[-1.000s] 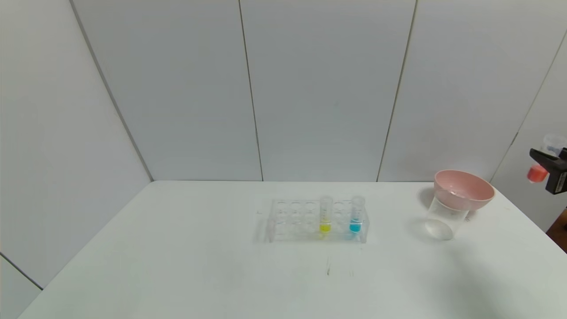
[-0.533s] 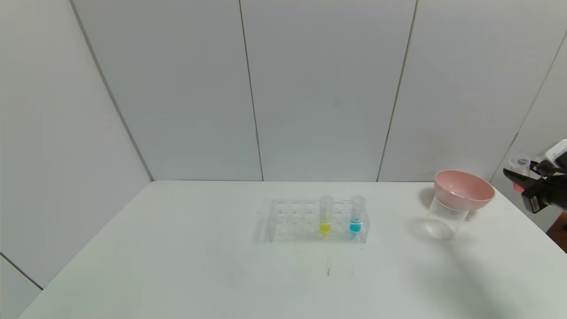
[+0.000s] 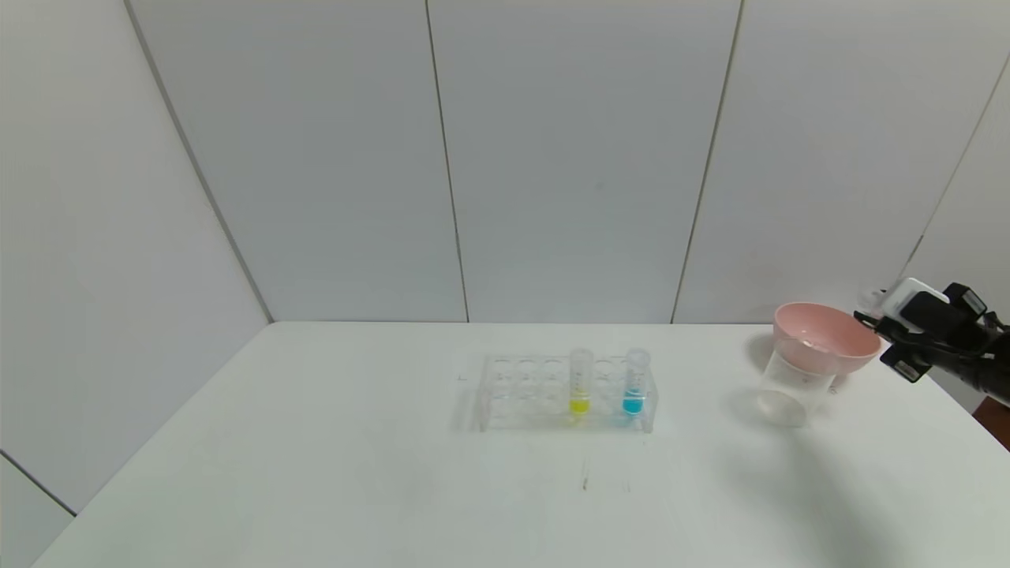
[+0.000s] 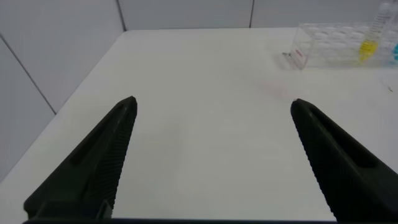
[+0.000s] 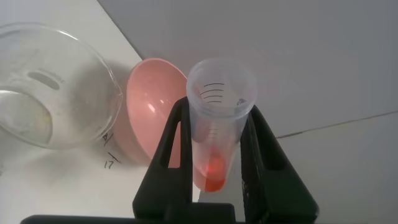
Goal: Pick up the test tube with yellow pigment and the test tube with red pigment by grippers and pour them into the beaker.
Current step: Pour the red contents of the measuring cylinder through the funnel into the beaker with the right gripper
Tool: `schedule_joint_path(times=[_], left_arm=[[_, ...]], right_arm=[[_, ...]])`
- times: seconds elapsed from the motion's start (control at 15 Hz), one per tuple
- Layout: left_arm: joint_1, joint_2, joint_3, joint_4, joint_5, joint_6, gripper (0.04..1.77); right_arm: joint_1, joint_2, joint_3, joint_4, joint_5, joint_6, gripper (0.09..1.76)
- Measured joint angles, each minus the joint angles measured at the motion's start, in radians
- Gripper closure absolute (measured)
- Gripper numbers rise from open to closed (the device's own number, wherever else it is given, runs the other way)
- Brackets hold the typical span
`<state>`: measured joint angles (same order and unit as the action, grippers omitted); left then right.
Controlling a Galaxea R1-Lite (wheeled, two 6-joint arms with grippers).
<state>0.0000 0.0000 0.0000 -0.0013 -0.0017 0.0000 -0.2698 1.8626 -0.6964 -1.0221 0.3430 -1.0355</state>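
Observation:
My right gripper (image 3: pixel 878 334) is shut on the test tube with red pigment (image 5: pixel 219 118). It holds the tube tipped over, just right of the pink bowl, with the open mouth towards the bowl. The red-orange liquid sits at the tube's bottom between my fingers (image 5: pixel 171 143). The beaker (image 3: pixel 789 388) stands on the table in front of the bowl and also shows in the right wrist view (image 5: pixel 59 87). The test tube with yellow pigment (image 3: pixel 580 383) stands upright in the clear rack (image 3: pixel 521 390). My left gripper (image 4: pixel 211 107) is open and empty over bare table, far from the rack (image 4: pixel 329 50).
A pink bowl (image 3: pixel 825 337) stands behind the beaker. A tube with blue liquid (image 3: pixel 634 383) stands in the rack right of the yellow one. White wall panels close in the table at the back and both sides.
My right gripper has come in from the right edge, down and left towards the pink bowl. The red tube has turned from upright to tipped, mouth towards the bowl.

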Motion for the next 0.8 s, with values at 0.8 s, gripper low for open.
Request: schedule_joint_path(times=[0.8], left_arm=[[0.000,0.000,0.000,0.000,0.000,0.000,0.05]], right_arm=[[0.027,0.056,-0.066,0.002,-0.068,-0.294,1.35]])
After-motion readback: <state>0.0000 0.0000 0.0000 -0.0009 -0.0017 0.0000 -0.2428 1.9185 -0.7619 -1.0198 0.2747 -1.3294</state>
